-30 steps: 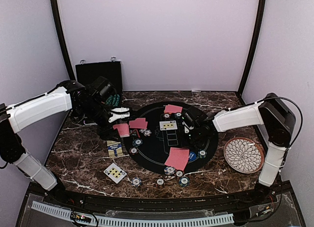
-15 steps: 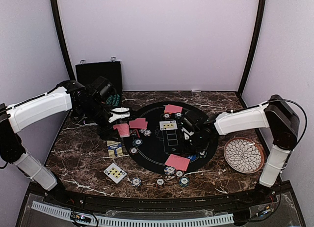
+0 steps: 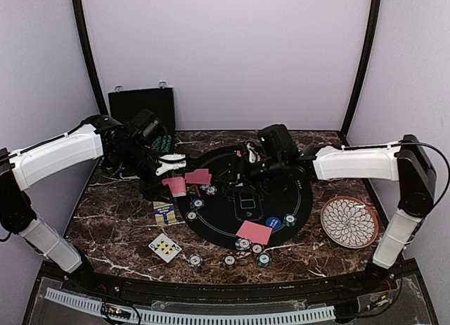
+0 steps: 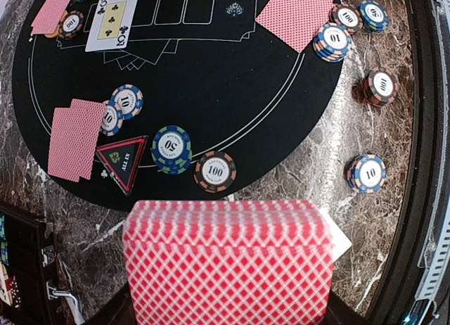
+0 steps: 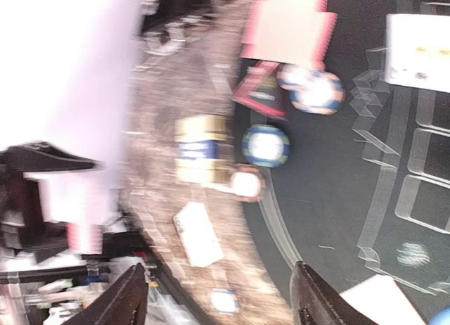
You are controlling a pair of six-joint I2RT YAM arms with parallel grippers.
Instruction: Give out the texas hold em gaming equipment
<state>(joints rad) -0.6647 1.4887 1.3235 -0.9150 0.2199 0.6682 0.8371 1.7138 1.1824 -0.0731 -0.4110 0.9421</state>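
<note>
The deck (image 4: 226, 265) is pinched in the left tool (image 3: 173, 179) just off the left edge of the round mat (image 3: 218, 217). The right tool (image 5: 218, 270) is spread, empty, over the mat's far side. If it is lowered carelessly, chips (image 4: 172, 149) and dealt cards (image 4: 295, 15) on the mat could be swept aside (or the deck knocked loose).

A dark marble tabletop (image 3: 112, 219) carries a round black mat (image 3: 221, 216) at its middle. A white petal-patterned plate (image 3: 349, 221) lies by the right edge, apart from the mat. A black case (image 3: 140, 103) stands in the far left corner. A small blue-and-yellow box (image 3: 164, 212) lies just beside the mat's left rim.
</note>
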